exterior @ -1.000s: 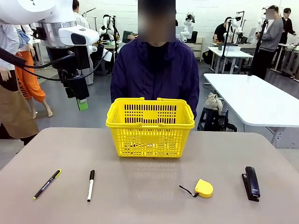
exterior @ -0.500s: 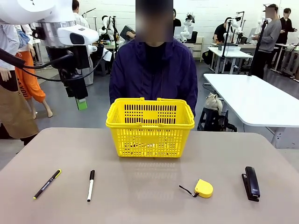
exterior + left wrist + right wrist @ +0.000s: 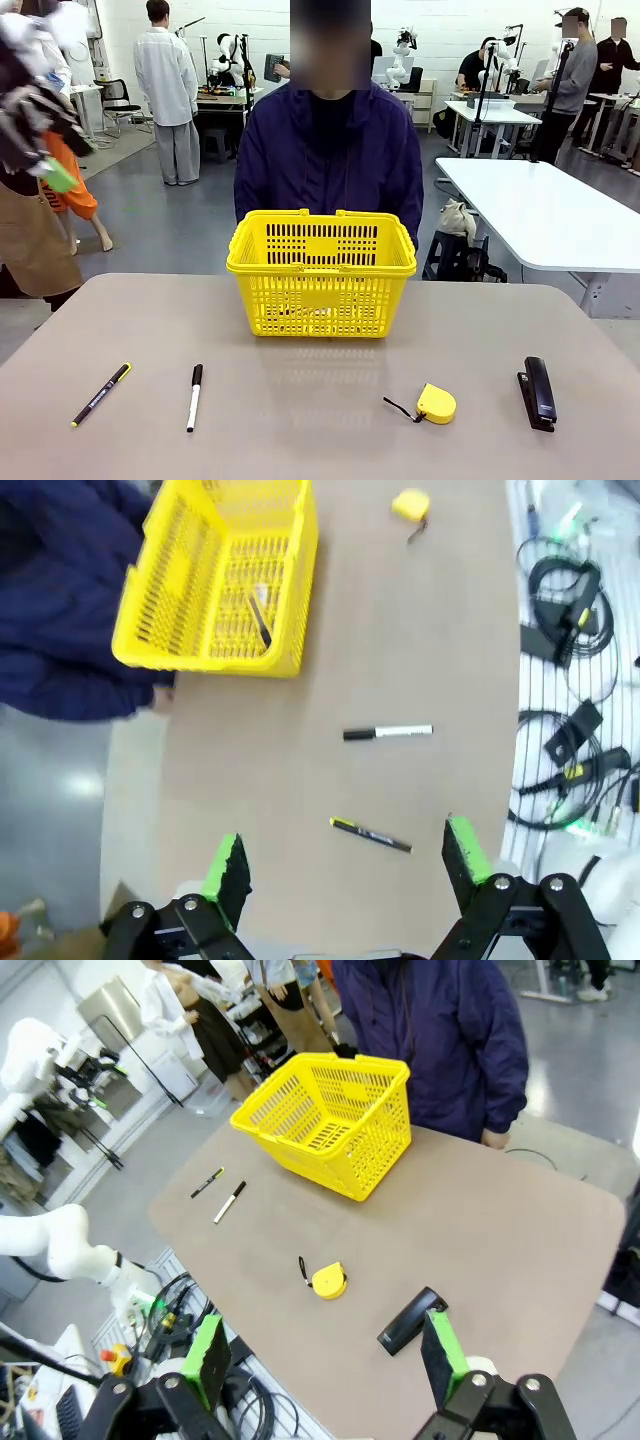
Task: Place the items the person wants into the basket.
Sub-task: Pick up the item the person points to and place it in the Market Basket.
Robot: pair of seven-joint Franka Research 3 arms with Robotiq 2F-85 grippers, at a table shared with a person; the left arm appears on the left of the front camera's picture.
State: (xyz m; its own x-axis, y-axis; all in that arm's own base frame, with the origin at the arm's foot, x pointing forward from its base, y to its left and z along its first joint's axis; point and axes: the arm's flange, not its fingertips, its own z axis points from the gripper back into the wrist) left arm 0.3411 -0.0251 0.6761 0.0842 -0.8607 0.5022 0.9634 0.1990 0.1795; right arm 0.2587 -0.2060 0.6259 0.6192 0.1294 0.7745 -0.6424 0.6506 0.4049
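The yellow basket (image 3: 322, 270) stands at the far middle of the table, right in front of the person (image 3: 330, 150). On its floor lies a slim dark item (image 3: 259, 616), seemingly the utility knife. The black pen (image 3: 100, 394) with its yellow end and the white marker (image 3: 194, 397) lie side by side at the near left. My left gripper (image 3: 50, 165) is blurred at the upper left, high off the table. In its wrist view the left gripper (image 3: 345, 858) is open and empty above the pen (image 3: 370, 834) and marker (image 3: 388, 732). My right gripper (image 3: 325, 1355) hangs open, high over the near right edge.
A round yellow tape measure (image 3: 436, 403) and a black stapler (image 3: 537, 392) lie at the near right. The person's hand rests at the far table edge (image 3: 493, 1138). Cables lie on the ribbed metal frame at the table's near edge.
My left arm has swung from beside the basket's left, up and out to the picture's left edge, now motion-blurred. The pen, marker, tape measure and stapler have not moved.
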